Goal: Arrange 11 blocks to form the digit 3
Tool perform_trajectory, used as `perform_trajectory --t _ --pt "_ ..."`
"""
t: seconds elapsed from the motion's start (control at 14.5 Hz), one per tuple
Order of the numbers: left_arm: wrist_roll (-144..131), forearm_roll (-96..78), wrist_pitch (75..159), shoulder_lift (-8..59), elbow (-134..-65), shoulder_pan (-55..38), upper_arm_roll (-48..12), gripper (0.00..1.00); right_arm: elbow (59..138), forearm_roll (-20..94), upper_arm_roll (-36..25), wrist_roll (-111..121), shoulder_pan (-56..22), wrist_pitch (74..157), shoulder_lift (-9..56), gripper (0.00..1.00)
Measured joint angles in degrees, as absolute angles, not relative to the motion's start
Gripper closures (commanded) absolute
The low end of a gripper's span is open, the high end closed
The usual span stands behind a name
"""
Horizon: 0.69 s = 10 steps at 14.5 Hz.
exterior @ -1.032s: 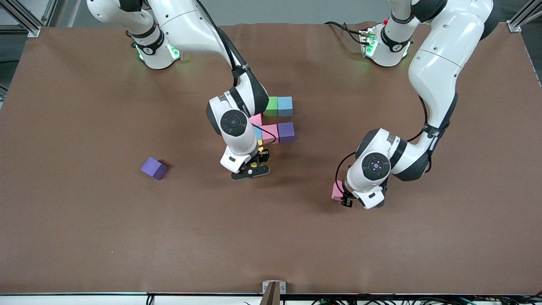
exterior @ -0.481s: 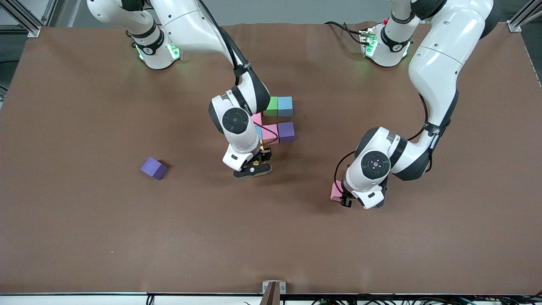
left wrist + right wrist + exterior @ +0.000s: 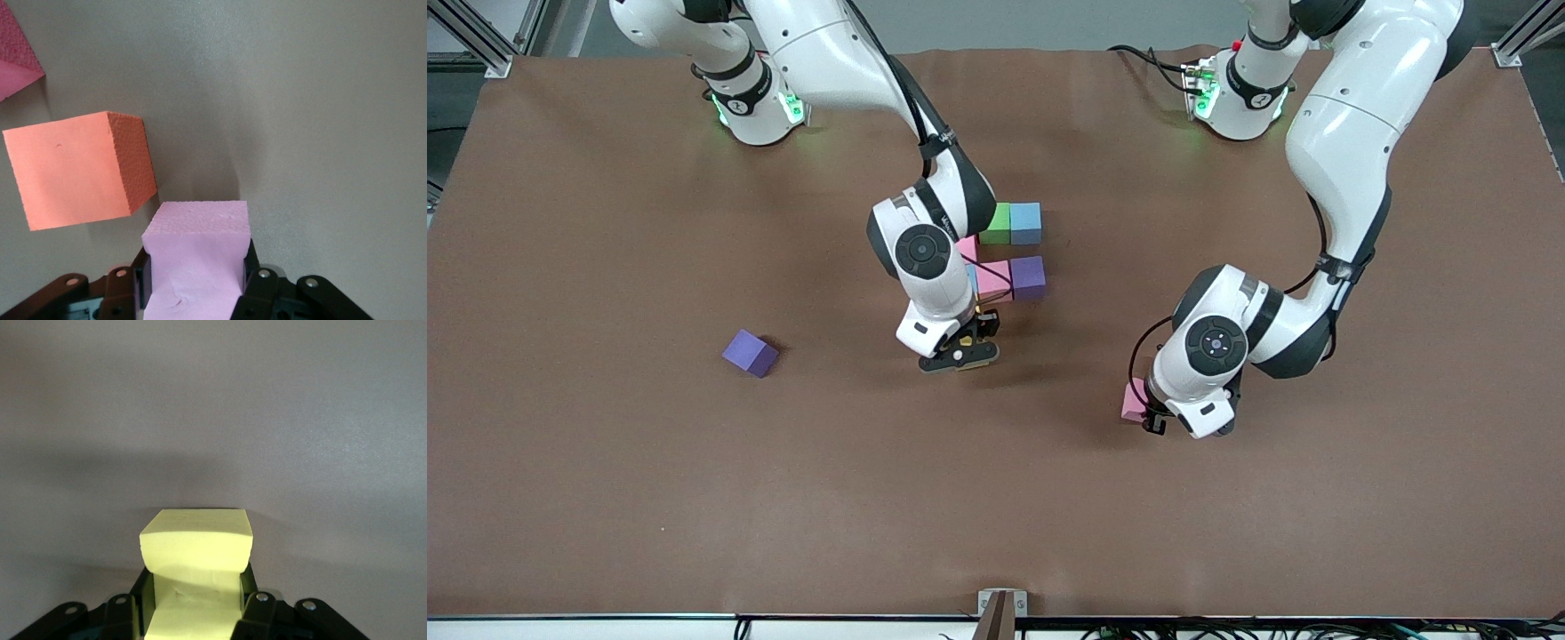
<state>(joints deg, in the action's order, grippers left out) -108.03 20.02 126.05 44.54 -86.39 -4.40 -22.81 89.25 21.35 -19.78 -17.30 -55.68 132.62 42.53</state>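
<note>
Placing step: right gripper (image 3: 193,613) clamps yellow block (image 3: 197,550) beside cluster's pink block (image 3: 992,281); left gripper (image 3: 195,293) clamps pink cube (image 3: 195,250) near orange cube (image 3: 77,170); next, seat each flush

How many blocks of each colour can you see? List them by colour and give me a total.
pink blocks: 3
purple blocks: 2
blue blocks: 2 (one only a sliver beside the right arm)
green block: 1
yellow block: 1
orange block: 1
magenta block: 1 (corner only)
Total: 11
</note>
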Motion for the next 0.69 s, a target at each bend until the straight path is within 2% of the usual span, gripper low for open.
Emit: perform_trajectory --t 0.69 --pt "-108.04 18.73 125.53 44.54 -86.39 -4.47 -23.01 0.71 89.53 21.35 -19.7 -18.01 -55.71 132.67 42.53 0.96"
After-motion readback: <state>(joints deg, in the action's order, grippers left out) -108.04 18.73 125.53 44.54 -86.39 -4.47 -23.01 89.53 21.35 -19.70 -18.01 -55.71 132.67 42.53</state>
